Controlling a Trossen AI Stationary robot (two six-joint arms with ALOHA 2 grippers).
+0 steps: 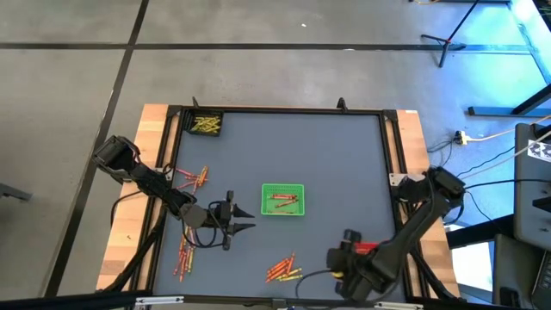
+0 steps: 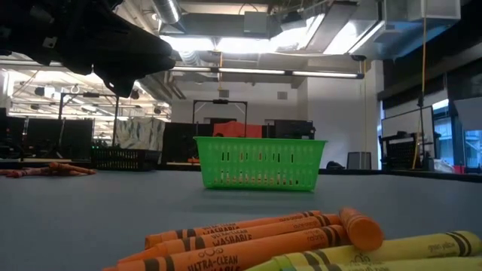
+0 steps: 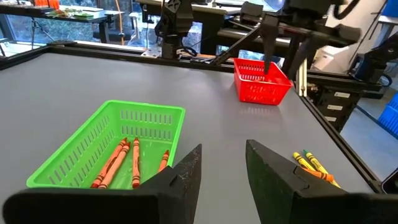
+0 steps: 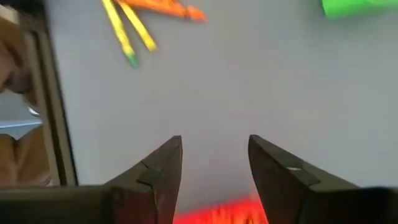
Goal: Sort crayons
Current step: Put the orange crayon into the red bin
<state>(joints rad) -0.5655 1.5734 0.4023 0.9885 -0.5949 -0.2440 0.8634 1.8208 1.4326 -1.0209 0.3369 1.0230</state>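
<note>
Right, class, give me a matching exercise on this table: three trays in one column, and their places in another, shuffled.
Things:
1. green tray
2. black tray
3. red tray

Places:
a. at the table's far-left corner in the high view
b. under the right claw
c. mid-table, in front of the left claw

Pairs: 1-c, 2-a, 3-b
</note>
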